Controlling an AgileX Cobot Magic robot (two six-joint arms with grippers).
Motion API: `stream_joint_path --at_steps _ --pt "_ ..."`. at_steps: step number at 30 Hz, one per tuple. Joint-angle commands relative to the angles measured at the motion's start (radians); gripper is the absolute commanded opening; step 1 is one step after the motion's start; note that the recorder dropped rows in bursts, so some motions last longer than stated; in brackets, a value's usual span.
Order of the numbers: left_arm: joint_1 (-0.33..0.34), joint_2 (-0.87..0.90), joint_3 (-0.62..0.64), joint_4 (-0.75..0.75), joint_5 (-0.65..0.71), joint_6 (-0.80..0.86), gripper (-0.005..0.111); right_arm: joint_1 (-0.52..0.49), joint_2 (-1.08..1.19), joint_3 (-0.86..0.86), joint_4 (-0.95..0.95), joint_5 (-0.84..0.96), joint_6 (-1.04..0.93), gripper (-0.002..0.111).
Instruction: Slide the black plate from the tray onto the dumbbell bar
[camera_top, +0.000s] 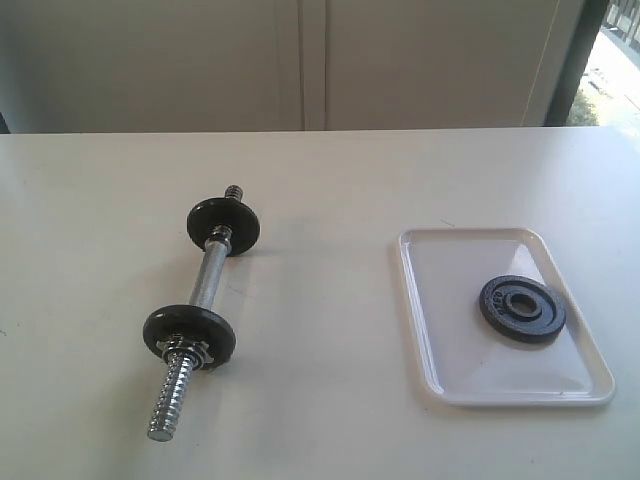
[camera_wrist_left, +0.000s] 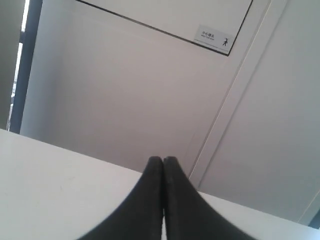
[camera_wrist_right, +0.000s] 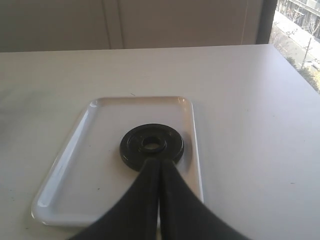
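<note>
Nearest the front of the table: bare threaded end of the dumbbell bar, pointing toward the viewer, nothing on it. Just behind it, a chrome nut against the near disc. Bar runs away at a slight slant to the far disc. Well apart, to the right: tray, flat on the table. The black plate lies flat in it, toward the right rim, hole up. Neither arm shows in the exterior view. Right gripper: fingers pressed together, empty, tips lined up with the plate's near edge but judged clear of it. Left gripper: clenched too, empty, aimed at the far wall. Step in hand, as I read it: the left arm's approach to the dumbbell bar. To take the plate well, spread the fingers before descending, then pinch across the rim, one finger through the hole. Lift clear of the tray lip, tip the plate upright, and square the hole to the bare threaded end. Coarse threads may snag. The bar may roll, so steadying it with the left arm seems wise.
</note>
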Motion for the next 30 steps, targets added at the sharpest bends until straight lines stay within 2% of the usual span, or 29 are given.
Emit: stream_joint_path --at_steps 1,8,11,17,24,30 --pt "-0.004 0.046 -0.022 0.029 0.082 0.001 0.0 0.003 -0.006 0.007 -0.007 -0.008 0.002 0.0" --pt "-0.004 0.181 -0.138 0.216 0.432 0.058 0.0 0.003 -0.006 0.007 -0.007 -0.008 0.002 0.0" --pt "-0.016 0.247 -0.205 0.225 0.575 0.081 0.0 0.003 -0.006 0.007 -0.007 -0.008 0.002 0.0" --pt "-0.173 0.354 -0.265 0.211 0.639 0.118 0.0 0.003 -0.006 0.007 -0.007 -0.008 0.002 0.0" --pt "-0.346 0.517 -0.324 0.195 0.583 0.118 0.0 0.003 -0.006 0.007 -0.007 -0.008 0.002 0.0" --pt "-0.431 0.721 -0.504 0.193 0.689 0.115 0.0 0.003 -0.006 0.007 -0.007 -0.008 0.002 0.0"
